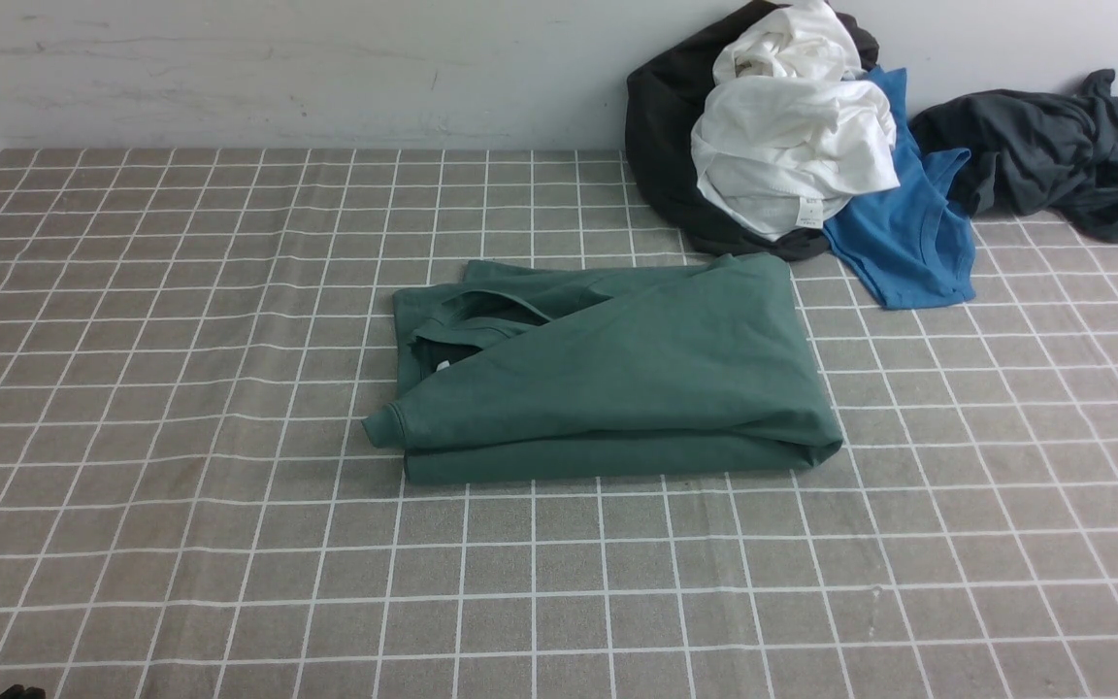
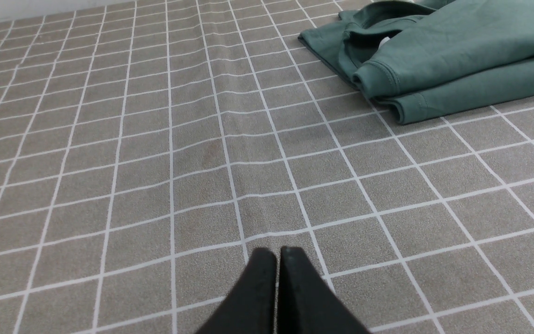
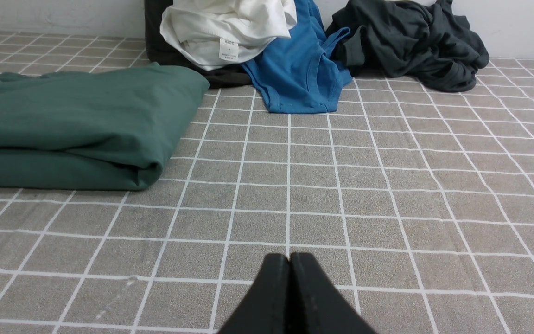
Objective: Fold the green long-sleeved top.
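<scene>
A: Where is our green top (image 1: 617, 374)?
B: It lies in the middle of the bench (image 1: 180, 408), folded into a flat pack. The neck and a cuff poke out on the left side.
A: Are we holding it?
B: No. Our left end effector (image 2: 277, 254) is pinched tight on nothing, low over bare cloth, well apart from the top. Our right end effector (image 3: 289, 258) is the same, with its tips pressed together.
A: So we look about done?
B: We think so. But the cuff sticks out, so if we bump it the fold could slide open.
A: Anything else?
B: The blue shirt (image 1: 908, 238) and the white one (image 1: 792, 155) sit just behind the top. If we reach too far, we could drag one in.
</scene>
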Motion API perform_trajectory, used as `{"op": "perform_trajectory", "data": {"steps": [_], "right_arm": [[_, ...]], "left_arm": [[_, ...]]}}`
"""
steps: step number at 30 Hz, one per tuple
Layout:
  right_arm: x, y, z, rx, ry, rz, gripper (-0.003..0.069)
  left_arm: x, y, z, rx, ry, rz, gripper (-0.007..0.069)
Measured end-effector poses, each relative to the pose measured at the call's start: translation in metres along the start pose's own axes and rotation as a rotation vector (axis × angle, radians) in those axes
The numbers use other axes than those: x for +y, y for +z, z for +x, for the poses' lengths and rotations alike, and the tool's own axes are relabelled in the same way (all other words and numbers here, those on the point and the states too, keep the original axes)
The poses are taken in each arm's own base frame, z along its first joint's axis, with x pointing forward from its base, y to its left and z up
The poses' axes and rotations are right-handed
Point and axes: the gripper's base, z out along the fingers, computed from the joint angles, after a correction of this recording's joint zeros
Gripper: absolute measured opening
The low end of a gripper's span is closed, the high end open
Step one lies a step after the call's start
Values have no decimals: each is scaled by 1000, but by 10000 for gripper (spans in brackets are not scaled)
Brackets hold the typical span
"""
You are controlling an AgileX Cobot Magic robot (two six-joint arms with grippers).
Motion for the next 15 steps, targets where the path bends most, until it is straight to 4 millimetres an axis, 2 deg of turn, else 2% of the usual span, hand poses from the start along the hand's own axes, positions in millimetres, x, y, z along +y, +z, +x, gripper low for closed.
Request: {"op": "perform_trajectory", "data": {"steps": [15], "right_arm": [[0, 0, 0, 0, 0, 0, -15]], "left_arm": [[1, 0, 0, 0, -7, -19, -7]]}}
